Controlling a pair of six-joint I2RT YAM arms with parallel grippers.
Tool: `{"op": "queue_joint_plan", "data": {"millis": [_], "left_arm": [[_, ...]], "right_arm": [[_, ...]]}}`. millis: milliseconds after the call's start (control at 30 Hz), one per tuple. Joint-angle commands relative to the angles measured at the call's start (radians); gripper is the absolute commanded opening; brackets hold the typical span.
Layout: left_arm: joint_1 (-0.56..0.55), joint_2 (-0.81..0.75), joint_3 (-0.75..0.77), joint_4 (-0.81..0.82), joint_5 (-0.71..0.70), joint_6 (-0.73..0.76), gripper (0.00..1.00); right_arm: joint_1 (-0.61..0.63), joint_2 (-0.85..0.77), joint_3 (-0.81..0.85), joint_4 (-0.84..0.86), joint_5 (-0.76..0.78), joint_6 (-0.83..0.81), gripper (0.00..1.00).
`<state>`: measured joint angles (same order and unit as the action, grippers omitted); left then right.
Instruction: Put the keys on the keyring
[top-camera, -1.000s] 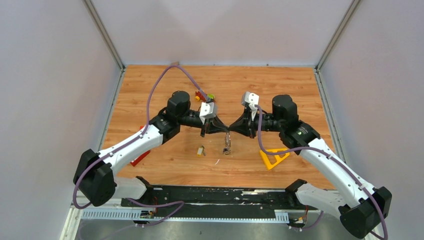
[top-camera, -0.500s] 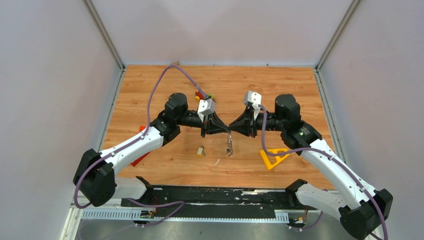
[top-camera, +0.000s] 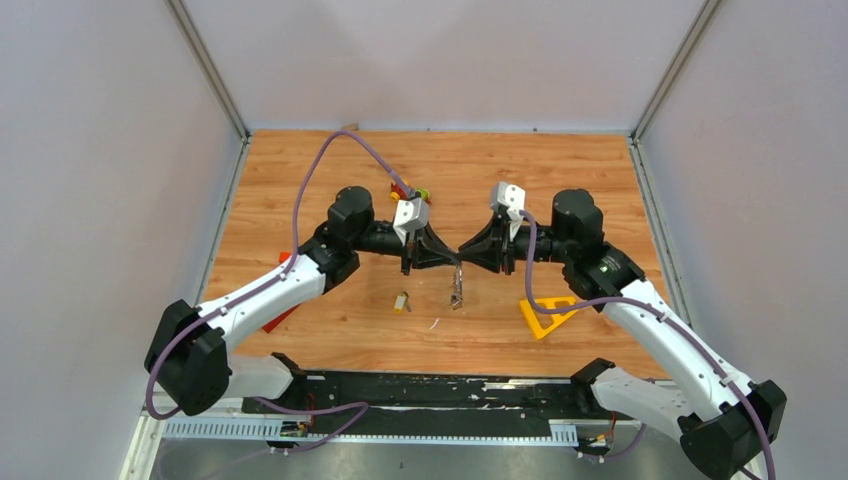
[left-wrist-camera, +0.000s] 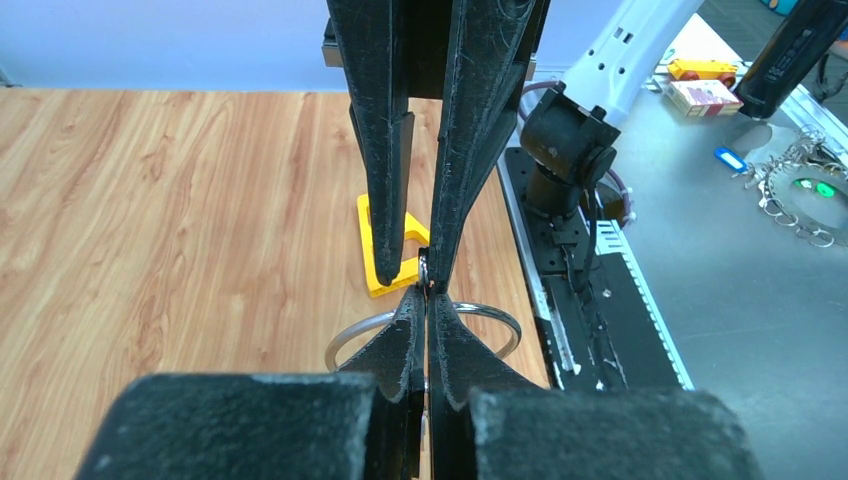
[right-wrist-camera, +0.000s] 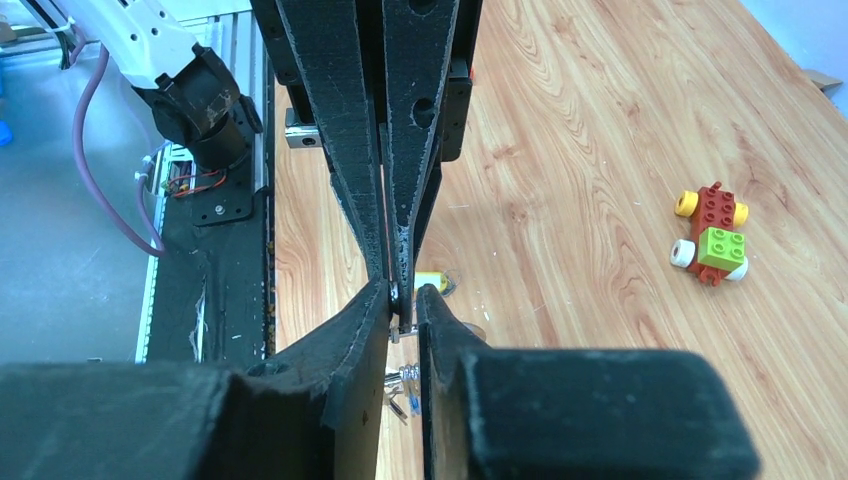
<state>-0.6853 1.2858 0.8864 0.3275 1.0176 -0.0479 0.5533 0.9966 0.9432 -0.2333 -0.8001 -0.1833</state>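
Wood table (top-camera: 300, 170), left end effector (left-wrist-camera: 427, 296) pinching keyring (left-wrist-camera: 487, 308), right end effector (right-wrist-camera: 404, 292) parted (toy car (right-wrist-camera: 712, 235) nearby)

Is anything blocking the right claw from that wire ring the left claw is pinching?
Nothing visible does. The right claw sits tip to tip with the left claw, right at the keyring; the yellow triangle lies off to the side.

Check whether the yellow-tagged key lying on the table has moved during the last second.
No. The yellow-tagged key keeps its place left of the yellow triangle.
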Motion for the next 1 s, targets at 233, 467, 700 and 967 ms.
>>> {"op": "queue_joint_plan", "data": {"millis": [233, 467, 700, 967], "left_arm": [[-0.008, -0.052, -0.004, 0.052, 0.044, -0.015, 0.00], [-0.008, -0.049, -0.004, 0.055, 0.043, -0.019, 0.00], [-0.008, -0.048, -0.004, 0.056, 0.045, -0.021, 0.00], [-0.008, -0.039, 0.000, 0.067, 0.045, -0.037, 0.00]], "right_arm": [[-0.034, -0.019, -0.030, 0.034, 0.019, -0.021, 0.19], [-0.036, -0.018, -0.032, 0.034, 0.001, -0.021, 0.25], [-0.036, -0.016, -0.034, 0.036, -0.006, -0.026, 0.24], [-0.037, -0.004, -0.037, 0.057, -0.010, -0.013, 0.21]]}}
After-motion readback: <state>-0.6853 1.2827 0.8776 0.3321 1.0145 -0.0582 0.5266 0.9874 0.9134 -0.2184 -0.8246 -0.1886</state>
